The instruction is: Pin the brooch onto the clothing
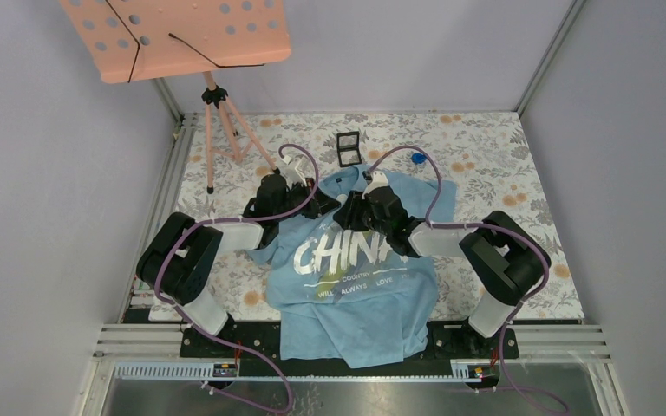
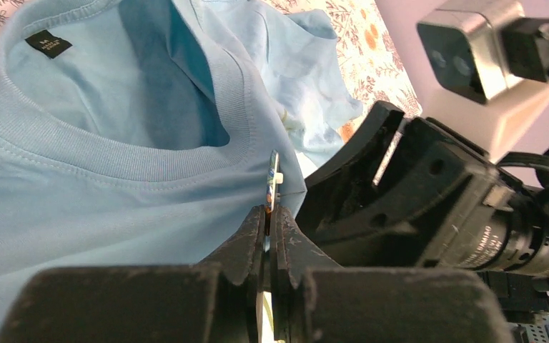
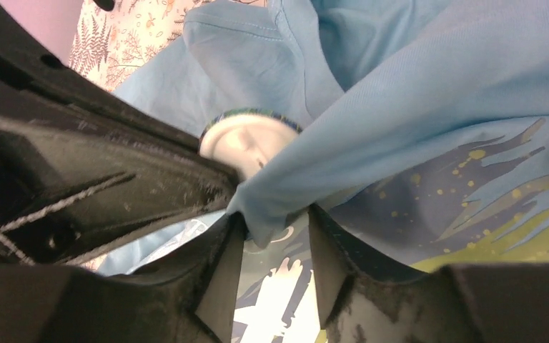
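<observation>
The clothing, a light blue T-shirt [image 1: 355, 286] with white "CHINA" lettering, lies flat between the arms. My left gripper [image 1: 323, 205] is at the collar and shut on the brooch [image 2: 273, 179]. The brooch is a thin disc seen edge-on against the fabric just below the collar [image 2: 150, 161]. In the right wrist view the brooch [image 3: 246, 139] shows a whitish round face with a green rim, next to a raised fold of shirt [image 3: 279, 207]. My right gripper [image 3: 275, 214] is closing on that fold between its fingertips, right beside the left gripper [image 3: 78, 179]. In the top view the brooch is just visible between the grippers.
A small black square frame [image 1: 349, 147] and a small blue trinket [image 1: 417, 159] lie beyond the collar on the floral cloth [image 1: 503, 165]. A pink music stand [image 1: 173, 35] on a tripod [image 1: 225, 130] stands at the back left. Grey walls close in both sides.
</observation>
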Robot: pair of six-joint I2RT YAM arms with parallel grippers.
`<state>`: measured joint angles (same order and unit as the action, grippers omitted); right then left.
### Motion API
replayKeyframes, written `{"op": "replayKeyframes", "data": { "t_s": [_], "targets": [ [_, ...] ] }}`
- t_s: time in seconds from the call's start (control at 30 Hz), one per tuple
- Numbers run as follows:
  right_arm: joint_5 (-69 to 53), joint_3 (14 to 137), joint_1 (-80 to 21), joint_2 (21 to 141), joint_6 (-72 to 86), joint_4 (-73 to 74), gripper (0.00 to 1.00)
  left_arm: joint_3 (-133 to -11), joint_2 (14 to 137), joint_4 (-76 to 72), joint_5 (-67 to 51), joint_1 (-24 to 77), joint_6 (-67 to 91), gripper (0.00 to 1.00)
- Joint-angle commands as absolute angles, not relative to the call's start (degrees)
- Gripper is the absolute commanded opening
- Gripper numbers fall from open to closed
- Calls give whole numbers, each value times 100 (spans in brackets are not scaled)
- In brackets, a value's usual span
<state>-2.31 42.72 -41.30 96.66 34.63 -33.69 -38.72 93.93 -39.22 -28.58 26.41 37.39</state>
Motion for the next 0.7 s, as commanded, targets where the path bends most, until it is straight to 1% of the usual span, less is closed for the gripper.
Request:
{"op": "replayKeyframes", "data": {
  "t_s": [0.0,0.03,0.1,0.17,0.23,0.53,0.67],
  "targets": [
    [-81,4635,-4192,9935,3521,-3762,40,-3812,9220,-4526,-3280,2610,3746,0],
    [-83,4659,-4191,10000,3536,-3784,36,-3791,9212,-4545,-3299,2610,3755,0],
    [-46,4671,-4191,10126,3583,-3837,31,-3746,9184,-4657,-3308,2610,3829,0],
    [-42,4641,-4189,10205,3623,-3909,23,-3721,9166,-4726,-3314,2610,3902,0],
    [-36,4597,-4187,10249,3642,-3971,19,-3712,9164,-4780,-3321,2610,3962,0],
    [-208,4473,-4187,10150,3544,-4030,18,-3656,9223,-5028,-3373,2580,4111,0],
    [-447,4626,-4191,10185,3397,-3898,12,-3639,9278,-5295,-3483,2575,4284,0]
  ]
}}
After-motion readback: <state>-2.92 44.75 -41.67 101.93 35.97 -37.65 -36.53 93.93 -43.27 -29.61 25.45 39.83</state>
